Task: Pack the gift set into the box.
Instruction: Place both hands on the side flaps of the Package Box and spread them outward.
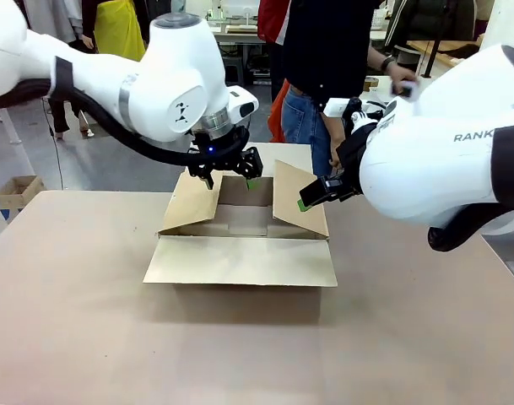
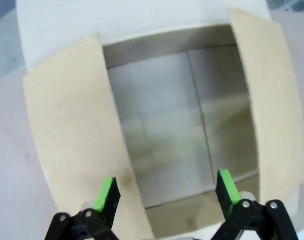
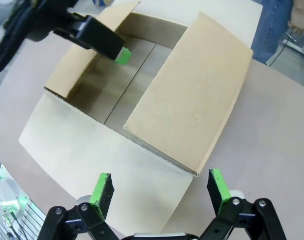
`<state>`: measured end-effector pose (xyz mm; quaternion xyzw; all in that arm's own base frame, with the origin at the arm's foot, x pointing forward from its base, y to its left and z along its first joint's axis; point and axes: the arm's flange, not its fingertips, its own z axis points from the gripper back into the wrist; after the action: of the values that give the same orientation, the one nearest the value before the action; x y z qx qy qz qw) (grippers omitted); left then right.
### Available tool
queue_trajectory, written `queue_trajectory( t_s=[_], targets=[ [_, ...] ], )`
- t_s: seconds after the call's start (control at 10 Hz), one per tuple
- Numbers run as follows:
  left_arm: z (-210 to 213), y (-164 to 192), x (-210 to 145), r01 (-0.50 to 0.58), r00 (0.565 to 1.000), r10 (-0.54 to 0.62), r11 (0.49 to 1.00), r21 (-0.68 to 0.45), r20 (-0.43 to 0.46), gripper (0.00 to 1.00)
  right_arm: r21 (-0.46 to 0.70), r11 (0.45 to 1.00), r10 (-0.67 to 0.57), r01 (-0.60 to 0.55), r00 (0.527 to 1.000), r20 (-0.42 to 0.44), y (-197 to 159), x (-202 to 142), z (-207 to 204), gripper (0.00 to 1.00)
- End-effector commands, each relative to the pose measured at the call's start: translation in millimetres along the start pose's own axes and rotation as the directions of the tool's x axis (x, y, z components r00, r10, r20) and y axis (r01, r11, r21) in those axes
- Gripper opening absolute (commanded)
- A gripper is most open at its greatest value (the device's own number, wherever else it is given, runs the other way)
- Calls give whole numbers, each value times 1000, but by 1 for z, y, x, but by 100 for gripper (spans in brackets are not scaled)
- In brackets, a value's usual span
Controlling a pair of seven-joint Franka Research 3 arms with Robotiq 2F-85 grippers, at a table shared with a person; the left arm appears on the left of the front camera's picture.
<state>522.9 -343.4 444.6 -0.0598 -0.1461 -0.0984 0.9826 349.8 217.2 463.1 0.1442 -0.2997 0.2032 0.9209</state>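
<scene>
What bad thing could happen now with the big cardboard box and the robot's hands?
1. The right side flap of the large brown corrugated cardboard box seems to lean in over the opening, so it might block whatever goes in.
2. The open left tool hangs close to the left side flap; it could snag that flap and push the box.
3. The right tool is open too, so nothing holds the box if it gets bumped.

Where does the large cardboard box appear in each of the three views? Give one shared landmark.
Front view: box mid-picture, flaps open.
Left wrist view: box from above, opening central.
Right wrist view: box central, slanting toward upper right.
Shared landmark: left gripper over the opening.
</scene>
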Motion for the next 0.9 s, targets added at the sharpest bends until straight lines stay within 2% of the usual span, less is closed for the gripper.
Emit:
queue_trajectory(
  t_s=[0.0, 0.2, 0.3, 0.5, 0.8],
  targets=[
    [-14, -11, 29, -79, 996, 82, 991, 108, -26, 100, -15, 1000, 19, -19, 1000, 1, -3, -1, 3, 100],
    [-22, -3, 28, -96, 995, 95, 978, 185, 16, 100, -15, 1000, 19, -19, 1000, 1, -3, -1, 3, 100],
    [-22, 0, 26, -100, 994, 87, 967, 235, 68, 100, -15, 1000, 19, -19, 1000, 1, -3, -1, 3, 100],
    [-28, 8, 19, -26, 999, 11, 939, 342, 47, 100, -15, 1000, 19, -19, 1000, 1, -3, -1, 3, 100],
    [-28, 17, 18, 0, 1000, -11, 923, 385, 27, 100, -15, 1000, 19, -19, 1000, 1, -3, -1, 3, 100]
  ],
)
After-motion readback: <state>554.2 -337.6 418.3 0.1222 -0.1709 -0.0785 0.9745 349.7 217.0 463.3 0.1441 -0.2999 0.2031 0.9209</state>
